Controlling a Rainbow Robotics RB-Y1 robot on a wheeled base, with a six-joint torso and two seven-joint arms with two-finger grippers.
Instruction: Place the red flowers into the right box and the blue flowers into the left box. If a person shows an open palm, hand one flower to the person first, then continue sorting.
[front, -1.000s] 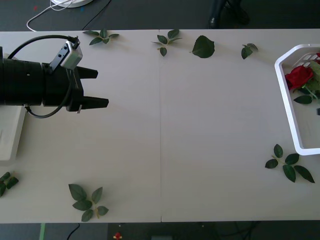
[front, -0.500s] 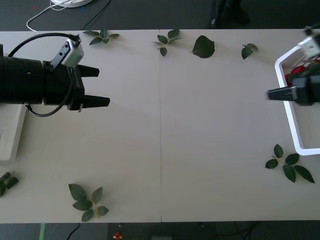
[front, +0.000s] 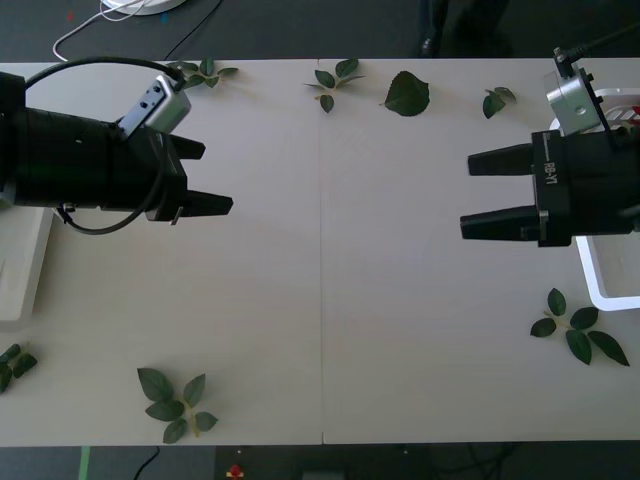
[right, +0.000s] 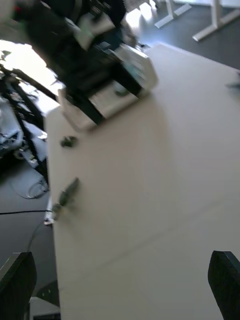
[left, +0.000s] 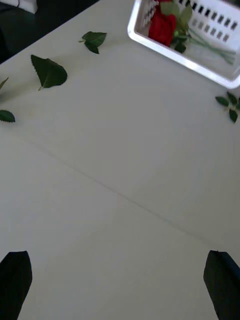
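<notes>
White lettering reading "RB-Y1" runs sideways along the black body of the right gripper (front: 476, 193), just behind its two black fingers (front: 498, 160). No other text is legible.

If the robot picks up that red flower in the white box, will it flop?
Probably a little. The red flower in the right box has a big bloom on thin green stems, so it may droop head-first. It looks light and is unlikely to roll.

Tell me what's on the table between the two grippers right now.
Nothing: in the front view the stretch of table between the open left gripper and the open right gripper is bare. Loose leaf sprigs lie only toward the table's edges.
</notes>
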